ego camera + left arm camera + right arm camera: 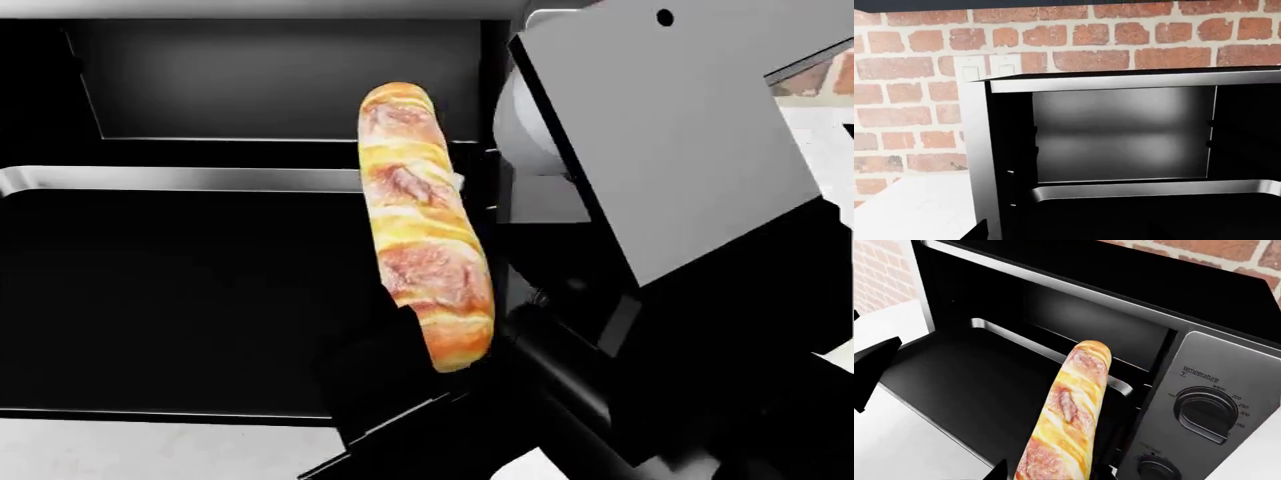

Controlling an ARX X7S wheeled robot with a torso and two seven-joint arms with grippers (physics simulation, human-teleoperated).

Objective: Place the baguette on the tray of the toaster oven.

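Observation:
The baguette (414, 220) is golden-brown with reddish patches and hangs lengthwise over the right part of the black tray (174, 178). My right gripper (451, 352) is shut on its near end. In the right wrist view the baguette (1071, 410) points from the gripper (1054, 476) into the toaster oven (1227, 355), above the tray (1021, 337). The left wrist view faces the toaster oven (974, 150) and the tray's silver rim (1147, 189). One dark fingertip (977, 232) of my left gripper shows far off to the side, with nothing held.
Two black knobs (1204, 412) (1157, 467) sit on the oven's side panel. A brick wall (1087, 35) with a white outlet (987, 67) stands behind. White counter (914, 210) lies beside the oven. My right arm's grey housing (667, 130) blocks the oven's right side.

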